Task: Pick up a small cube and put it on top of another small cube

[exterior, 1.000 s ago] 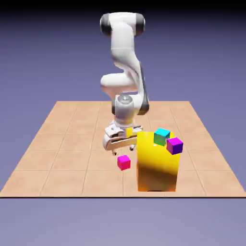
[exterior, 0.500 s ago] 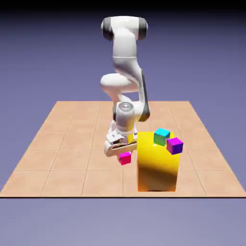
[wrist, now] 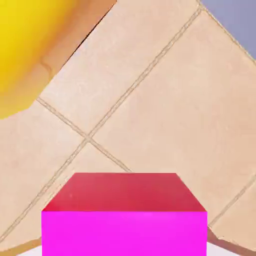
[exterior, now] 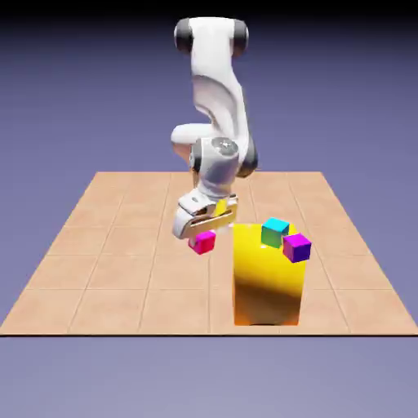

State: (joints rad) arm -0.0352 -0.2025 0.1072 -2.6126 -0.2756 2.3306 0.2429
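My jaws clamp the pink cube (exterior: 202, 242): light, rigid, flat-sided; yellow block (exterior: 268, 277) at 4 o'clock.

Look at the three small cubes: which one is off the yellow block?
The pink cube, held in the shut gripper above the table. The purple cube and teal cube are on the yellow block.

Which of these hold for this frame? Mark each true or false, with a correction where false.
1. The gripper is shut on the magenta cube. True.
2. The magenta cube rests on the table. False: it hangs above the tiles.
3. The teal-and-green cube sits on the yellow block. True.
4. The purple cube lies on the tiles. False: it is up at the yellow block's top edge.
5. The magenta cube is already stacked. False: it is to the exterior view's left of the block.
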